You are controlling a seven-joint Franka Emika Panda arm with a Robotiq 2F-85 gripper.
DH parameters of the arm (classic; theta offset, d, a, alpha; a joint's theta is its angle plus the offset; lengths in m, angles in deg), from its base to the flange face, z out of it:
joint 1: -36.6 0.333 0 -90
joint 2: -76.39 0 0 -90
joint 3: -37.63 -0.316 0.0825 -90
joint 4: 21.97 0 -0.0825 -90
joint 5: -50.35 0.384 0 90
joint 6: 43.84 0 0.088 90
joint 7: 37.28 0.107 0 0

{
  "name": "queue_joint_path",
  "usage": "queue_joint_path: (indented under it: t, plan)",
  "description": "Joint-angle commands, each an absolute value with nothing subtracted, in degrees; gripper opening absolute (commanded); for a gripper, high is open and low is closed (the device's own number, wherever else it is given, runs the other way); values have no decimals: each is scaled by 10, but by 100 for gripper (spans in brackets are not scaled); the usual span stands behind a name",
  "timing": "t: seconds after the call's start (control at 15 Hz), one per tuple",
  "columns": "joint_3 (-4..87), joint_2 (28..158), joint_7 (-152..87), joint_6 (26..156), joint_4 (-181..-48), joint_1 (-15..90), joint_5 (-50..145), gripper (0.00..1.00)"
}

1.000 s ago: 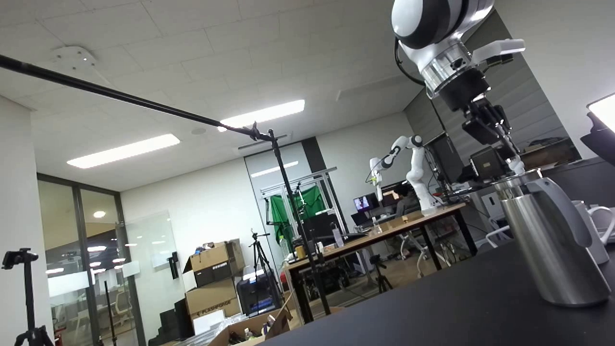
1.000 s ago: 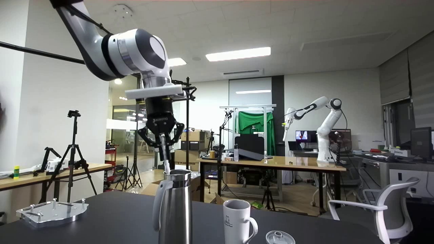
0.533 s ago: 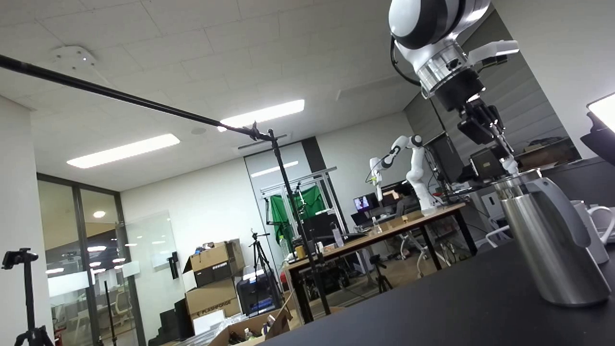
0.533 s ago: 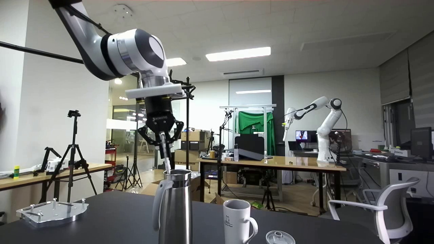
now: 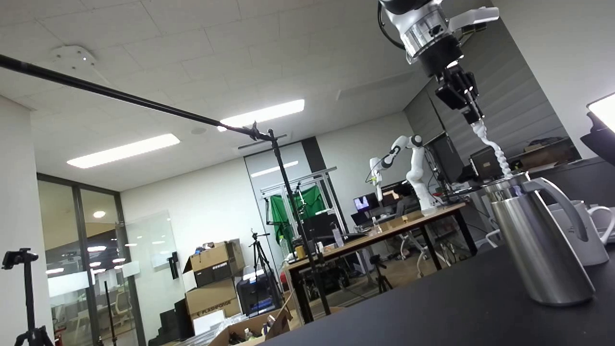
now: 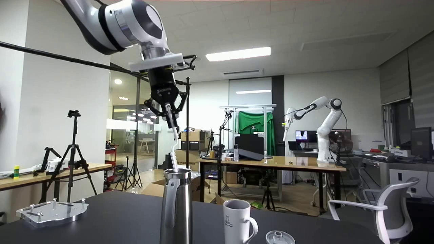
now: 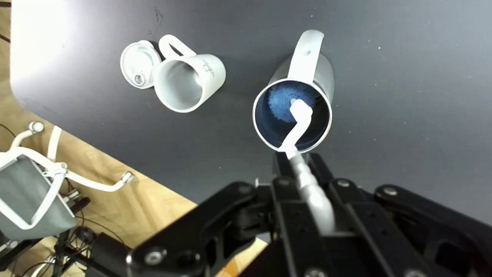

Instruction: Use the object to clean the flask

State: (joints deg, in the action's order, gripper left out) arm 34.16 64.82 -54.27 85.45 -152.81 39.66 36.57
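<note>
The object is a white, bent stick with a beaded shaft. It also shows in an exterior view and in the wrist view. Its blue brush head is down inside the flask. The flask is a tall brushed-silver jug with a grey handle, standing on the dark table; it also shows in an exterior view and the wrist view. My gripper is shut on the stick's upper part, above the flask's mouth. In the wrist view my fingertips lie on both sides of the shaft.
A white mug stands beside the flask, with a clear lid next to it. A metal plate with posts lies at the table's left side in an exterior view. A chair stands past the table edge.
My gripper has risen, with the stick drawn partly up so that more shaft shows above the flask. The flask has shifted slightly and turned, its handle now facing more toward an exterior camera.
</note>
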Motion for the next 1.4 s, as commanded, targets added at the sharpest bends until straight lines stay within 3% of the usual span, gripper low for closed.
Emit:
queue_joint_path:
  t: [0.0, 0.8, 1.33]
  plan:
    - [346, 643, -536, 839, -1501, 396, 360, 4]
    - [346, 770, -518, 884, -1516, 394, 357, 4]
    - [347, 789, -544, 829, -1423, 393, 349, 4]
